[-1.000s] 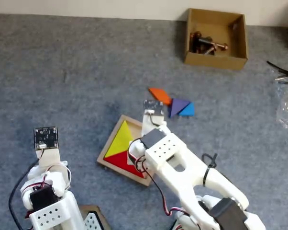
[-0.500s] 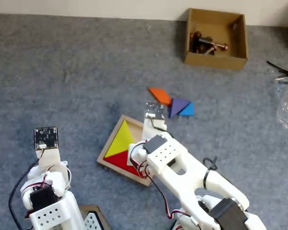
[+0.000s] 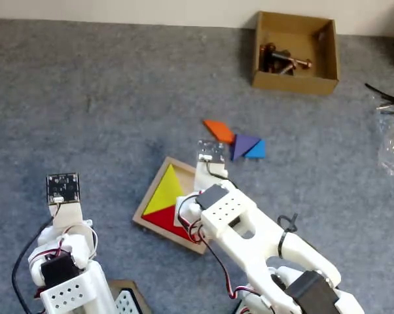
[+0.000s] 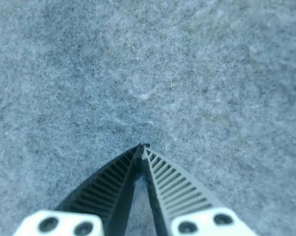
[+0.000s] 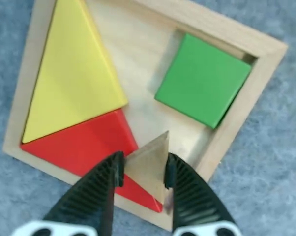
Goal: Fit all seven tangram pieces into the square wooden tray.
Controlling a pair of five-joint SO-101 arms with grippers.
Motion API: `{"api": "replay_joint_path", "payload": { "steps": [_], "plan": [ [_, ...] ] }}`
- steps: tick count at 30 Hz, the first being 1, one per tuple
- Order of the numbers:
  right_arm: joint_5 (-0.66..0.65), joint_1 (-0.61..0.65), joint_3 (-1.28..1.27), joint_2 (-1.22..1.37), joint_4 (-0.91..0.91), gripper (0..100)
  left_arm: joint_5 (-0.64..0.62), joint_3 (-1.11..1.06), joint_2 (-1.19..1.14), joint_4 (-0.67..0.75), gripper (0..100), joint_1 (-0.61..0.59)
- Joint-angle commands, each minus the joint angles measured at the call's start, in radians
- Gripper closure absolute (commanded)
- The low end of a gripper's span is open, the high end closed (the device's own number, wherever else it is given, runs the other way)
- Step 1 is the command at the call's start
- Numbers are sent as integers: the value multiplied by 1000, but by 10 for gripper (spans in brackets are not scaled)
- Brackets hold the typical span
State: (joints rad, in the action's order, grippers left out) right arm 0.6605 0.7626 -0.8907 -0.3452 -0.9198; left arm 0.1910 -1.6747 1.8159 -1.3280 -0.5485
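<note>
High cam is fixed off the arms and looks steeply down over the grey table (image 3: 86,98) from their base side, far enough back to take in the left arm (image 3: 63,261), right arm (image 3: 249,235) and tray (image 3: 139,218). Left wrist cam looks down along the left gripper (image 4: 144,147), close over bare table. Right wrist cam looks down past the right gripper (image 5: 143,169), close over the tray, which it shares with the high cam along with the yellow triangle (image 3: 163,193) and red triangle (image 3: 163,222).
</note>
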Motion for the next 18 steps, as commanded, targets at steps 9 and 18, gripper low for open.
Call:
{"api": "replay_joint_path", "payload": {
  "steps": [9,18],
  "plan": [
    [-25,-30,1,-50,19,812,-9,-21,5,-9,995,15],
    [-31,-22,1,-50,18,779,-9,-21,5,-9,995,15]
  ]
}}
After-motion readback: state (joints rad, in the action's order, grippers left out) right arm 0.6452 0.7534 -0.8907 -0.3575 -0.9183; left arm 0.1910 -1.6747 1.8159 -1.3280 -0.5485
